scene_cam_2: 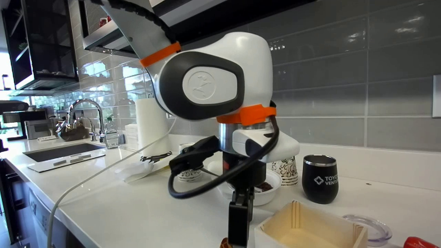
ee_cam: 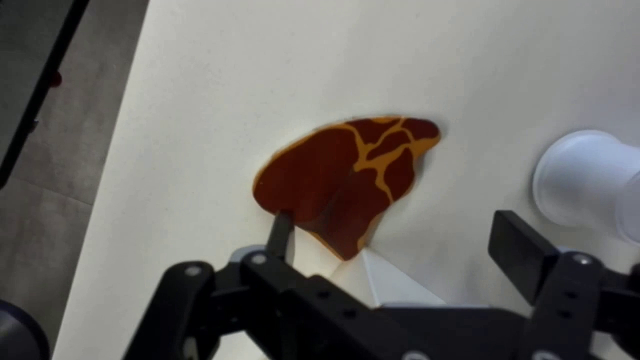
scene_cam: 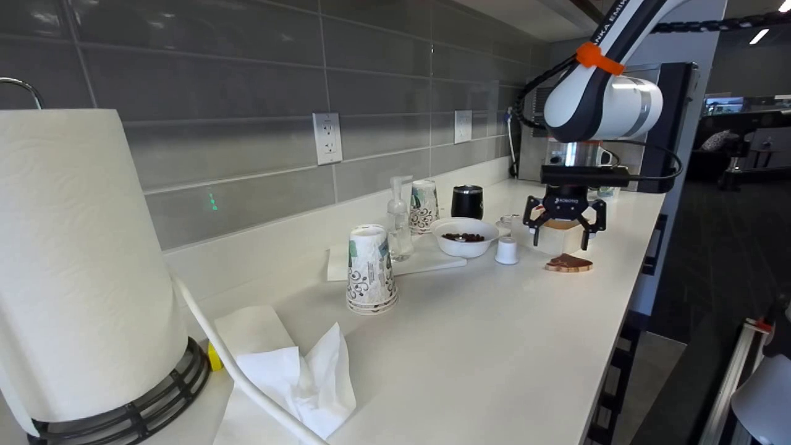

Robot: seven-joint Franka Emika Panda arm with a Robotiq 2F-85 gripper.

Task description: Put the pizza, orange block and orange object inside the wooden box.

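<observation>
Pizza [ee_cam: 340, 180] maroon, orange-veined; wooden box [scene_cam_2: 322, 222] pale tan

In an exterior view, white capitals on a black strip [scene_cam: 609, 29] along the robot arm [scene_cam: 602, 108] read "ANKA EMIK"; an orange band [scene_cam: 598, 59] wraps the arm just below the first letters, and the edge of the view cuts off the rest. On the body of the black claw [scene_cam: 560, 241], tiny pale letters read "ROBOTIQ". In an exterior view, a round emblem [scene_cam_2: 199, 88] with a line-drawn figure sits on the arm's white joint cover [scene_cam_2: 224, 88]. A black tumbler [scene_cam_2: 320, 189] bears a white diamond-shaped logo [scene_cam_2: 318, 180] beside "TOYO" above "VENTU", both words running out of sight around its curve. Green marks [scene_cam: 212, 201] on the gray tiled wall [scene_cam: 235, 142] are too small to read.
</observation>
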